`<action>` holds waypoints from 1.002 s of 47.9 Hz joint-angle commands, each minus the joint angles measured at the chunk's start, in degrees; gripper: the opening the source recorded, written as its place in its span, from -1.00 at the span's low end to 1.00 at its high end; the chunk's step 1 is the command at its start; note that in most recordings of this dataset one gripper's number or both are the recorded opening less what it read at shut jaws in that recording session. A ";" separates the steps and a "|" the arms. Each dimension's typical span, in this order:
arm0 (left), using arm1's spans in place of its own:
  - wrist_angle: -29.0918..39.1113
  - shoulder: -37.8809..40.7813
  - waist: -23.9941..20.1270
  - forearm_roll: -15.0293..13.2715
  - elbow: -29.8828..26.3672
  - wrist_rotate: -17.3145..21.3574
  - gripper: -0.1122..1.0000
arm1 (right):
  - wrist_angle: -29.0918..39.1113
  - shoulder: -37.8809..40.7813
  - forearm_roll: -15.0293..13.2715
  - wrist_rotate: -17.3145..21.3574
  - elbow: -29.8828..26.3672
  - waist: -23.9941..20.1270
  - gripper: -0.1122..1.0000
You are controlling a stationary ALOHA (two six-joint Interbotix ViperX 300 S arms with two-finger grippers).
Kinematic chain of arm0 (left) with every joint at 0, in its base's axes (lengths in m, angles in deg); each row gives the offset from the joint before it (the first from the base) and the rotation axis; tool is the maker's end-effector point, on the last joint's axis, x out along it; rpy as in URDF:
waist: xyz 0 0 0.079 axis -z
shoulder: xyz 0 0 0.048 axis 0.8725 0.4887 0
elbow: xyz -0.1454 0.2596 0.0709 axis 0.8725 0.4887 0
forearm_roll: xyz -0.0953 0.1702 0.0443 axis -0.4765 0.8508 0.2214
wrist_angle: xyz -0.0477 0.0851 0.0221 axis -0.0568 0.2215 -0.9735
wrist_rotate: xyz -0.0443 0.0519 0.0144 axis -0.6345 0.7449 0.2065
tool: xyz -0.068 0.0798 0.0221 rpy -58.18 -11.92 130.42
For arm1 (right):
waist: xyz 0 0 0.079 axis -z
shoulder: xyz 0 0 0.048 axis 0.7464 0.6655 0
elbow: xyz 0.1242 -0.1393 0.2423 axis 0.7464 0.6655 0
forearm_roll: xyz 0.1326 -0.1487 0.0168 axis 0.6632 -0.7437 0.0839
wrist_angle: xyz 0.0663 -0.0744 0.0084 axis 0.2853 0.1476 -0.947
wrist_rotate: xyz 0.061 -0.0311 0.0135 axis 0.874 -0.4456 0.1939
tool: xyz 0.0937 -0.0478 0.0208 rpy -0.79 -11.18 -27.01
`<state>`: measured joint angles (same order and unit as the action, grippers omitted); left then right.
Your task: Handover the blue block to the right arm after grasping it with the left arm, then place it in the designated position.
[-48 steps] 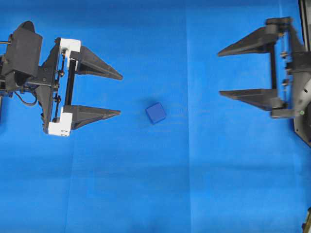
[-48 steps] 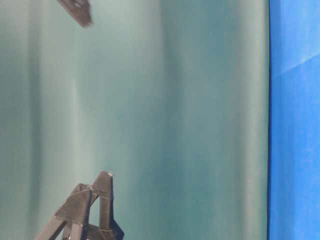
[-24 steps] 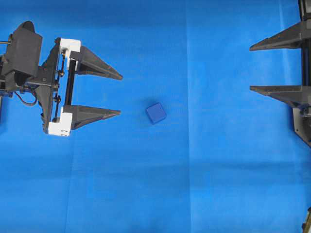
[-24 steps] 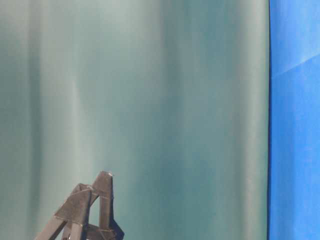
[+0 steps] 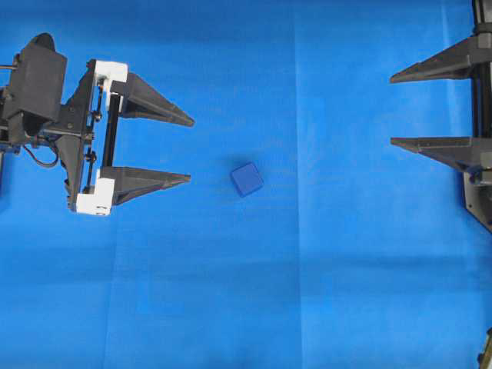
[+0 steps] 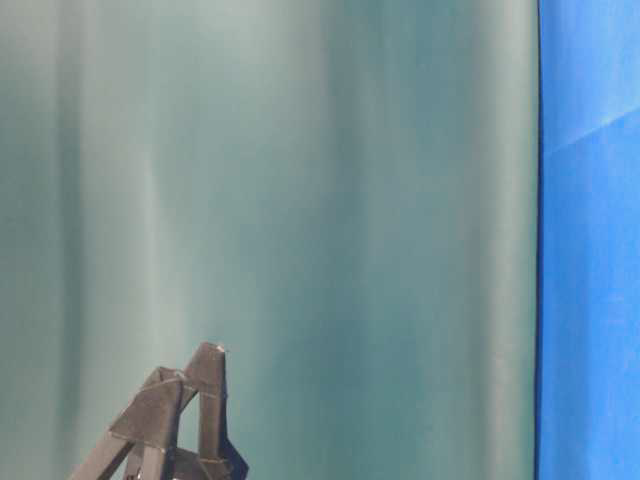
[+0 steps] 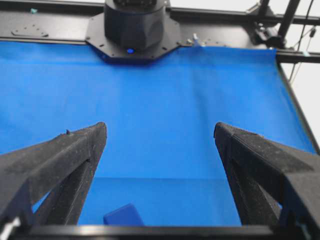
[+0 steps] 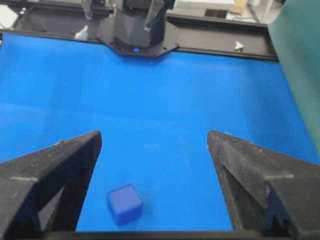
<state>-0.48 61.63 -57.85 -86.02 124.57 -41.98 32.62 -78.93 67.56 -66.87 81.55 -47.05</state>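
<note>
- The blue block [image 5: 247, 179] is shown resting on the blue cloth [image 5: 307, 292] near the middle of the overhead view, slightly turned relative to the cloth's fold lines, and is touched by neither arm.
- The left gripper [image 5: 190, 150] is seen at the left of the overhead view, its two pointed black fingers [image 5: 150, 101] spread wide and nothing held between them; white brackets [image 5: 111, 73] are fitted at the finger roots.
- The block is placed to the right of the left gripper's fingertips, apart from them, roughly level with the lower finger.
- In the left wrist view, the block [image 7: 123, 216] is partly seen at the bottom edge, between the two spread fingers [image 7: 60, 165] and nearer the left one.
- The right gripper [image 5: 392, 110] is seen at the right edge of the overhead view, fingers parted and empty, well apart from the block.
- In the right wrist view, the block [image 8: 124, 203] is framed between the parted fingers [image 8: 55, 167], closer to the left one.
- In the table-level view, a teal backdrop [image 6: 300, 200] fills most of the frame, with a black fingertip [image 6: 190, 400] at the bottom.
</note>
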 commanded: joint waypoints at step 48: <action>-0.26 -0.79 0.00 0.09 -1.49 0.00 0.87 | -0.62 1.32 0.18 0.09 -0.18 0.00 0.60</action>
<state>-0.48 61.54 -57.85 -86.11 124.57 -41.98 32.62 -77.79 67.56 -66.87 81.99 -47.05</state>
